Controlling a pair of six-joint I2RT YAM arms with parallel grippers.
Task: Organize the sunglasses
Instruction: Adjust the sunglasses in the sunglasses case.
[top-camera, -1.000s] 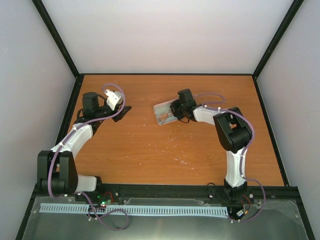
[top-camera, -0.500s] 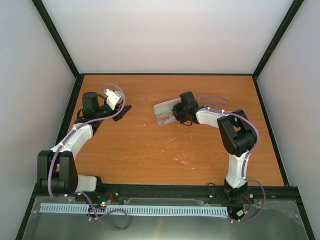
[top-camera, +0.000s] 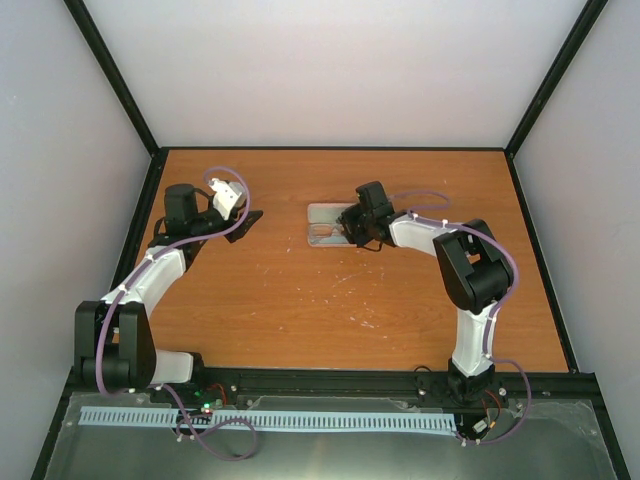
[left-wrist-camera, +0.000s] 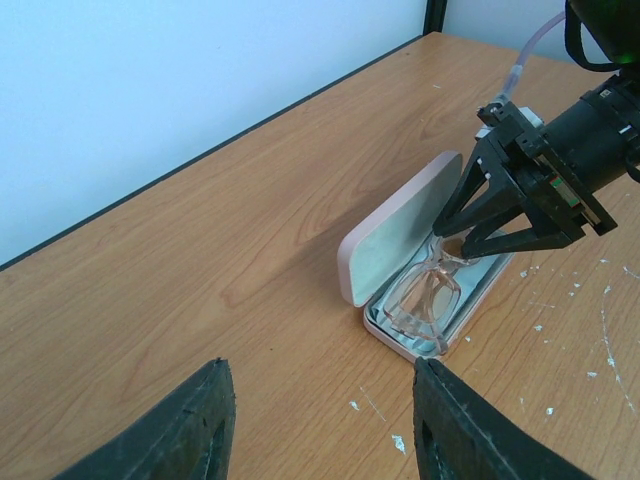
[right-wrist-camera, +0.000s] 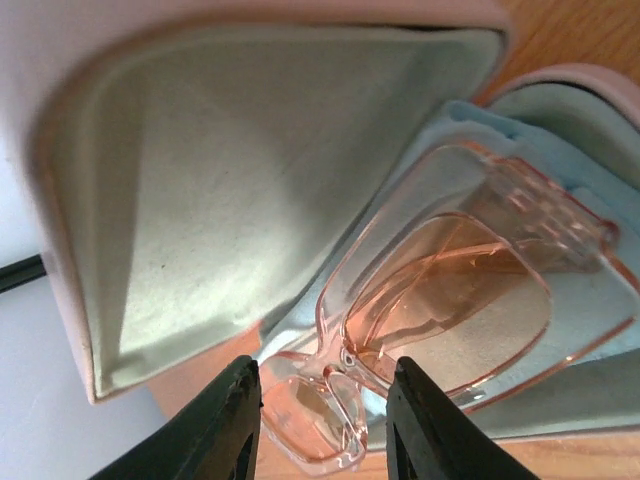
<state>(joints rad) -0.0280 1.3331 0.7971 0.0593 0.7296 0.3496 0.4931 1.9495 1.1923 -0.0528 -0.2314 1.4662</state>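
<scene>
The sunglasses (right-wrist-camera: 440, 300), see-through amber, lie in the open pink case (left-wrist-camera: 400, 235) on a light blue cloth (right-wrist-camera: 470, 120). One lens lies inside the case's near end (left-wrist-camera: 425, 320). My right gripper (right-wrist-camera: 322, 400) stands over the bridge of the sunglasses. Its fingers are spread either side of the bridge with a gap on each side, so it is open. From above, the case (top-camera: 322, 213) sits mid-table with the right gripper (top-camera: 348, 228) at its right end. My left gripper (top-camera: 250, 222) hovers to the case's left, open, and its wrist view shows nothing between the fingers (left-wrist-camera: 320, 420).
White specks and scratches mark the wooden table (top-camera: 350, 290) in front of the case. A black frame rail (top-camera: 330, 150) runs along the table's far edge against the white walls. The case lid stands upright on its far side.
The right gripper's jaws have widened and let go of the sunglasses. The case has swung from tilted to square with the table edge. The left arm has not moved.
</scene>
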